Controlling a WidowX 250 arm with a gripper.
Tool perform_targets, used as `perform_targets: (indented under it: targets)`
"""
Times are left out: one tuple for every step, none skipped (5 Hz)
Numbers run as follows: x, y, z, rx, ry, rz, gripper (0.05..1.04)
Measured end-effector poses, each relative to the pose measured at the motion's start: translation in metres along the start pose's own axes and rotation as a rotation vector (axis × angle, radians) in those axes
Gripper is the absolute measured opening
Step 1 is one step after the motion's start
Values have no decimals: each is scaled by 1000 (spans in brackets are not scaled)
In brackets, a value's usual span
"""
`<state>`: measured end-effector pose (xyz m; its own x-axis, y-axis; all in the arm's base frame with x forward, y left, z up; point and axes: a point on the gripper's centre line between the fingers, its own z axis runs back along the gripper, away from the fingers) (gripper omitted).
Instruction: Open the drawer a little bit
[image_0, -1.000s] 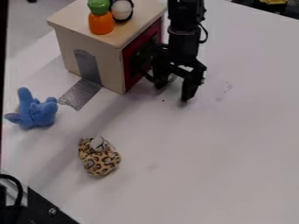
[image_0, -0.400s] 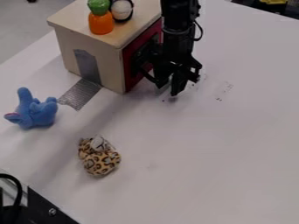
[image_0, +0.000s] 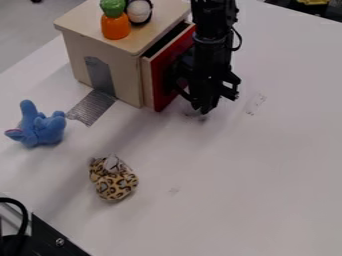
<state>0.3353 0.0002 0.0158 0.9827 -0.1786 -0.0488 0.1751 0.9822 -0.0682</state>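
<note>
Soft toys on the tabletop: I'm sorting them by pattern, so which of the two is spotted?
The tan toy, lower in the view, covered in dark leopard-like spots. The blue toy, near the grey strip, shows no spots.

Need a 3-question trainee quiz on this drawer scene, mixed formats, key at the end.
1. True or false: the drawer stands partly out of the box.
2. Where does the gripper hang?
A) over the blue toy
B) by the drawer's front
C) over the spotted toy
3. Fill in: the drawer's front is ____.

Key: 1 true; 2 B; 3 red
</note>
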Motion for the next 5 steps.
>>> perform_targets:
  targets:
    - [-1,-1,-1,-2,-7,-6,124]
    - [-1,0,-1,5,-8,-12,124]
    - [-1,1,-1,8,-9,-17,124]
    - [-3,2,-1,19,-1,-39,124]
    - [-4,2,-1,28,-2,-55,158]
